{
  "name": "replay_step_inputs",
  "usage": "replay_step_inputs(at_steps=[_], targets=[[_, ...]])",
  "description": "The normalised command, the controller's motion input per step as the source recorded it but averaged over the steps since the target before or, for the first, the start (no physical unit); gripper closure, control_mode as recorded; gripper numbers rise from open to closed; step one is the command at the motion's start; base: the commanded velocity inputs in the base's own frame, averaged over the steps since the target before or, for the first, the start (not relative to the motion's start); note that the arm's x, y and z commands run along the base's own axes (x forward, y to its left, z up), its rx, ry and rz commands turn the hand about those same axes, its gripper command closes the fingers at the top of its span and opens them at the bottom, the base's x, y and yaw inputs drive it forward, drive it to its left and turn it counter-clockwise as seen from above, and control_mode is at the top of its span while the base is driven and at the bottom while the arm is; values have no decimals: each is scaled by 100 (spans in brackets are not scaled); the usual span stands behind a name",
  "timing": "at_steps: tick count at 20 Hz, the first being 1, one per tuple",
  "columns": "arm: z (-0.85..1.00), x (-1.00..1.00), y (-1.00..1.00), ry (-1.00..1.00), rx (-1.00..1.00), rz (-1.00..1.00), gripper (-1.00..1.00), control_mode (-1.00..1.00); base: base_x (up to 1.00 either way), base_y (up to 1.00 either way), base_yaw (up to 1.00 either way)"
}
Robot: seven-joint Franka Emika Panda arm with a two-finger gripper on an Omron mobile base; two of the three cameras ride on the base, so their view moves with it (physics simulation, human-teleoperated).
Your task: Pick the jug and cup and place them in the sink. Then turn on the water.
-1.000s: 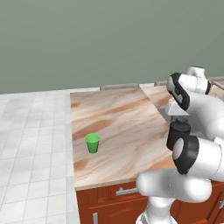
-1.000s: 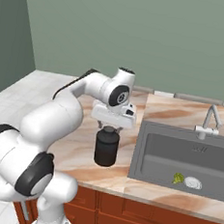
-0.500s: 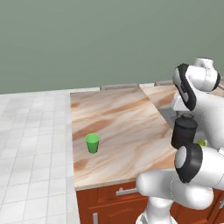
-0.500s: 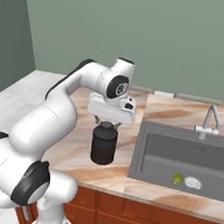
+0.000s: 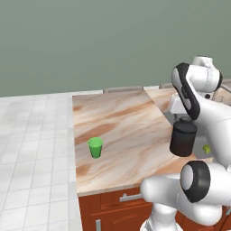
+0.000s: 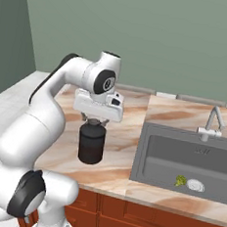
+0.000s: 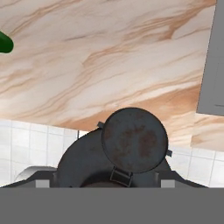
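The jug point(image 6: 91, 144) is seen held by the top of its body in the gripper point(image 6: 94, 123), whose jaws are set wide about the body. In the right base view the jug is shown raised clear of the counter point(image 6: 120, 136), to the left of the sink point(image 6: 185, 159) and near its left rim. In the left base view the jug point(image 5: 183, 136) is shown hanging upright below the white hand. In the hand view the round rust-flecked cap of the jug point(image 7: 134, 140) is seen from above, with the marbled counter point(image 7: 109, 65) beyond it and a grey corner of the sink point(image 7: 213, 78) at the right edge.

The cup point(image 5: 95, 147) is shown upright on the counter, well apart from the sink and on the far side of the jug from it. A faucet point(image 6: 211, 124) is shown at the back rim of the sink. A white drain point(image 6: 195, 185) is seen on the sink floor, with a small yellow-green lump point(image 6: 180, 180) just beside it.
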Motion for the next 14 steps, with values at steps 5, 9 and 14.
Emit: replay_step_inputs(at_steps=[5,9,14], targets=[[4,0,45,0,-3,0,100,-100,0,0,0],[0,0,6,0,-1,0,100,-100,0,0,0],[0,0,0,0,0,0,100,-100,0,0,0]])
